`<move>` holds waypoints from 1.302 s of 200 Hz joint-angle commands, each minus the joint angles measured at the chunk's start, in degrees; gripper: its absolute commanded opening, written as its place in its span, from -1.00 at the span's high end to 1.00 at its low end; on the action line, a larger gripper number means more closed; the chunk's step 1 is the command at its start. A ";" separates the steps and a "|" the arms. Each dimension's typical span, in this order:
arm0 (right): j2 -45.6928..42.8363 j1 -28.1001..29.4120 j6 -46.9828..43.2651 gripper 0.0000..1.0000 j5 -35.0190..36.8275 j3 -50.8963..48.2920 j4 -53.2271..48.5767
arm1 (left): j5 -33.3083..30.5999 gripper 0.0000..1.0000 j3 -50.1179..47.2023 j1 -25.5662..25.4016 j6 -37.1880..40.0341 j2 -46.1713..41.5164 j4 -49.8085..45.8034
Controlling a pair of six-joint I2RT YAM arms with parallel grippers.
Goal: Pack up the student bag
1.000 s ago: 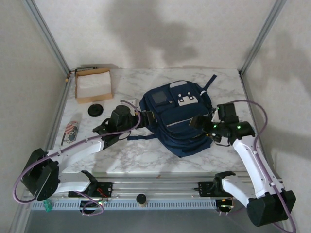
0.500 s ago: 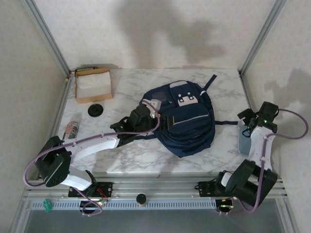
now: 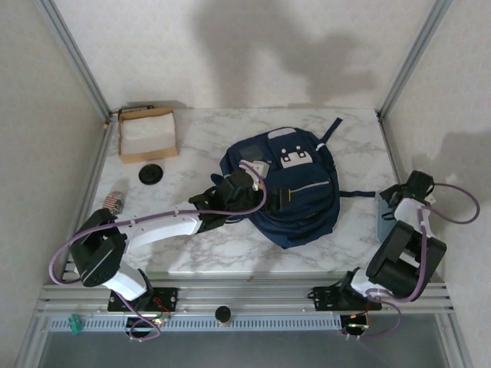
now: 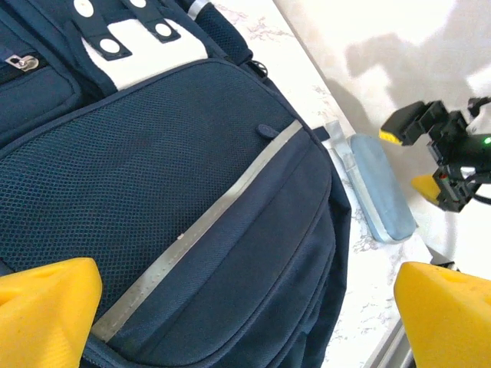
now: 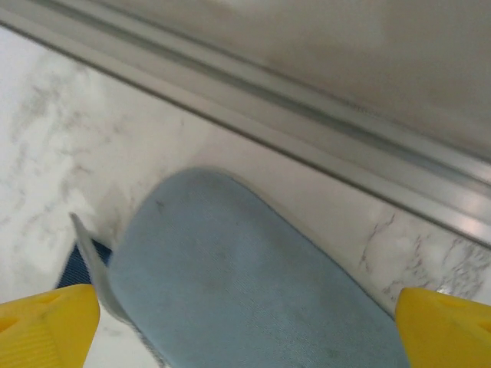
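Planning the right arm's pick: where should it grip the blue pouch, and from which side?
Mid-length, across its narrow width, from straight above. The pouch lies flat and long beside the rail, so a side approach looks tight; the open right pincer hangs over it.

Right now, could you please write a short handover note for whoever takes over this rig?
Left fingers: open, empty, over the backpack, at its front pocket.
Right fingers: open, empty, just above the blue pouch.
The backpack lies flat mid-table; the pouch lies to its right, near the table's right edge.
Done: nothing visibly packed; the front pocket looks closed.
Left: probably grasp the pouch, open the backpack, put it in.
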 commanded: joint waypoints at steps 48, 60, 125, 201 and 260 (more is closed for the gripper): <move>1.34 2.33 -0.67 -0.97 -11.89 -6.35 2.59 | -3.11 -0.99 4.20 -0.69 5.68 1.28 -1.75; 0.25 4.41 -0.63 -0.98 -11.00 -6.25 0.49 | -3.05 -0.99 4.50 -0.65 6.32 1.73 -1.58; -9.11 2.37 -2.77 -0.97 -5.79 -2.53 -7.40 | -3.32 -0.99 8.10 -0.89 8.60 5.10 -3.23; -2.10 3.68 -4.06 -0.98 -15.04 -4.50 -5.24 | -5.15 -0.99 6.50 -1.17 8.37 5.21 -1.14; -0.93 10.59 -1.94 -0.98 -11.23 -4.18 -6.09 | -0.66 -0.99 9.95 -1.26 19.93 7.63 -4.17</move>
